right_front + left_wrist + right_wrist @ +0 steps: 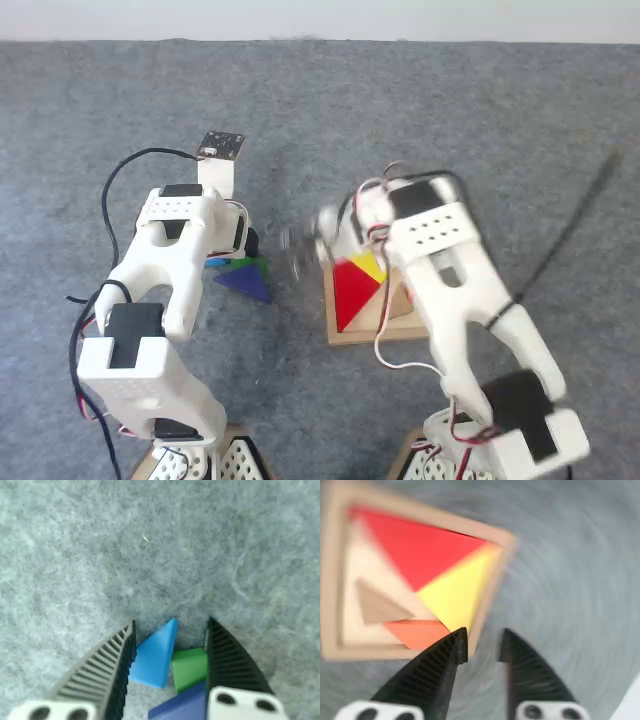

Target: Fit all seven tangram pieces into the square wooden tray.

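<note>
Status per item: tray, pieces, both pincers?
Square wooden tray, partly filled.
Red triangle, in tray.
Yellow triangle, in tray.
Orange piece, in tray.
Light blue triangle, loose on grey mat.
Green piece, loose on mat.
Dark blue piece, loose on mat.
Left pincer, open, empty.
Right pincer, open, empty.

Both arms (165, 300) are white plastic with black servo blocks. Each pincer (171, 624) has black ribbed fingers (112, 670); dark cables (112, 190) trail behind it.

- Your tray (330, 580) is pale wood, and it holds a red triangle (420, 550), a yellow triangle (455, 595) and an orange piece (417, 632).
- You also have a light blue triangle (155, 655), a green piece (190, 667) and a dark blue piece (180, 707).
- The felt (450, 120) is mottled grey.
- Your left gripper (171, 622) has black, ribbed fingers (110, 670).
</note>
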`<move>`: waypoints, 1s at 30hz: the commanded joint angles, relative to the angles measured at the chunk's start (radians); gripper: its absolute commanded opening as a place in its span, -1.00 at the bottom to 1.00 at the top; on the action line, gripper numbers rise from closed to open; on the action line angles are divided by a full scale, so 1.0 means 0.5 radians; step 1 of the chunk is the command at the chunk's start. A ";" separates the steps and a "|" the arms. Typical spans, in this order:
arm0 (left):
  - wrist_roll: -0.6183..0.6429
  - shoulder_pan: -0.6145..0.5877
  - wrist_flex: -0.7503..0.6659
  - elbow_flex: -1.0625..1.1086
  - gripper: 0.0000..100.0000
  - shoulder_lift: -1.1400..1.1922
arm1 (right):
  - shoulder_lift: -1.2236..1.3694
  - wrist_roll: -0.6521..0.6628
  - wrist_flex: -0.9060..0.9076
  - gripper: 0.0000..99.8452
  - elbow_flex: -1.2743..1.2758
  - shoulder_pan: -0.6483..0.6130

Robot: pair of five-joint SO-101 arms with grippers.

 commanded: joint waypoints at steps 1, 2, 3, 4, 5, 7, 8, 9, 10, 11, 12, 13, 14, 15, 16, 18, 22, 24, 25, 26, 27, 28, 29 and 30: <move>-0.025 0.003 -0.037 0.002 -0.57 -0.080 | -0.480 -0.896 0.054 -0.99 -0.107 0.339; -0.025 0.003 -0.037 0.002 -0.57 -0.080 | -0.600 -0.951 0.020 -0.98 -0.018 0.419; -0.025 0.003 -0.037 0.002 -0.57 -0.080 | -0.717 -1.007 -0.026 -0.97 0.101 0.483; -0.025 0.003 -0.037 0.002 -0.57 -0.080 | -0.824 -1.046 -0.087 -0.97 0.258 0.517; -0.025 0.003 -0.037 0.002 -0.57 -0.080 | -0.913 -1.080 -0.158 -0.97 0.427 0.523; -0.025 0.003 -0.040 0.002 -0.57 -0.080 | -1.042 -1.083 -0.302 -0.97 0.810 0.523; -0.025 0.003 -0.040 0.002 -0.57 -0.080 | -1.079 -1.068 -0.367 -0.97 0.970 0.526; -0.025 0.003 -0.040 0.002 -0.57 -0.080 | -1.097 -1.065 -0.410 -0.97 1.099 0.535; -0.025 0.003 -0.040 0.002 -0.57 -0.080 | -1.097 -1.062 -0.428 -0.97 1.200 0.551; -0.025 0.003 -0.040 0.002 -0.57 -0.080 | -1.088 -1.062 -0.428 -0.97 1.283 0.560; -0.025 0.003 -0.037 0.002 -0.57 -0.080 | -1.073 -1.071 -0.434 -0.97 1.344 0.563; -0.025 0.003 -0.037 0.002 -0.57 -0.080 | -1.057 -1.071 -0.428 -0.97 1.384 0.566; -0.025 0.003 -0.037 0.002 -0.57 -0.080 | -1.042 -1.071 -0.428 -0.97 1.415 0.566; -0.025 0.003 -0.037 0.002 -0.57 -0.080 | -1.026 -1.086 -0.437 -0.97 1.436 0.566; -0.025 0.003 -0.037 0.002 -0.57 -0.080 | -1.011 -1.123 -0.443 -0.97 1.452 0.557; -0.025 0.003 -0.037 0.002 -0.57 -0.080 | -0.980 -1.227 -0.474 -0.97 1.467 0.505; -0.025 0.003 -0.037 0.002 -0.57 -0.080 | -0.934 -1.412 -0.486 -0.98 1.467 0.358; -0.025 0.003 -0.037 0.002 -0.57 -0.080 | -0.922 -1.482 -0.483 -0.98 1.467 0.244; -0.025 0.003 -0.037 0.002 -0.57 -0.080 | -0.916 -1.504 -0.480 -0.98 1.467 0.180; -0.025 0.003 -0.037 0.002 -0.57 -0.080 | -0.904 -1.516 -0.477 -0.98 1.467 0.115; -0.025 0.003 -0.037 0.002 -0.57 -0.080 | -0.901 -1.519 -0.477 -0.98 1.482 0.054; -0.025 0.003 -0.037 0.002 -0.57 -0.080 | -0.895 -1.519 -0.483 -0.98 1.510 -0.005; -0.025 0.003 -0.037 0.002 -0.57 -0.080 | -0.876 -1.519 -0.496 -0.98 1.528 -0.051; -0.025 0.003 -0.037 0.002 -0.57 -0.080 | -0.848 -1.519 -0.502 -0.98 1.540 -0.084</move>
